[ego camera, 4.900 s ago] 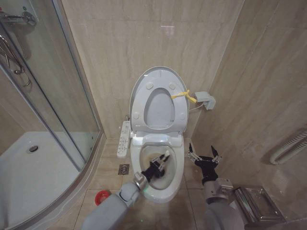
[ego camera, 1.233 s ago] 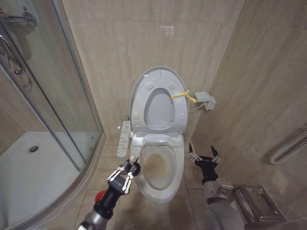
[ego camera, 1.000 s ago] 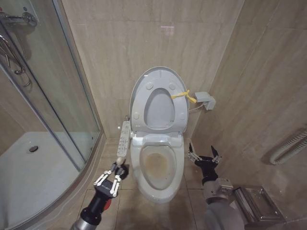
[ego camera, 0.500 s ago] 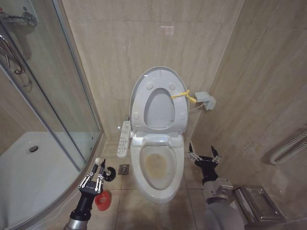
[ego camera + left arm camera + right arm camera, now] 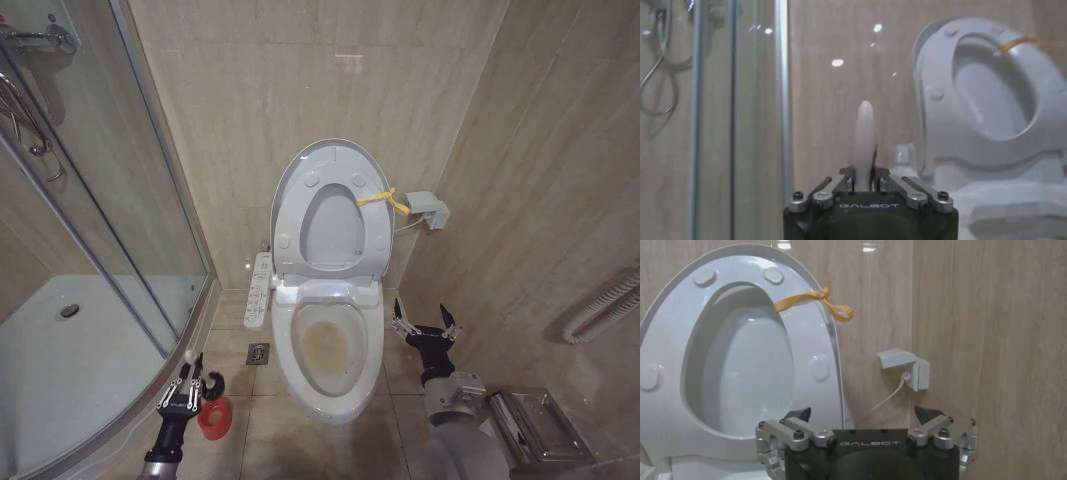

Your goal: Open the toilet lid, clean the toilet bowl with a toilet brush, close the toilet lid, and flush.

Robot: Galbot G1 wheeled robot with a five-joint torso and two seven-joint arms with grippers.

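Observation:
The toilet lid stands raised against the wall with the seat ring up in front of it and a yellow strap on its right edge. The toilet bowl lies uncovered, stained brownish inside. My left gripper is well above the floor left of the bowl, shut on the toilet brush handle, whose white tip points up. The dark bristle head sits just over the red cup holder. My right gripper hangs open right of the bowl, holding nothing, and faces the lid.
A glass shower enclosure with a white tray fills the left side. A control panel and a floor drain lie left of the toilet. A wall box with a cable and a metal holder are on the right.
My left gripper has carried the brush out of the bowl, leftward and up toward the red cup holder on the floor. The right arm has stayed still.

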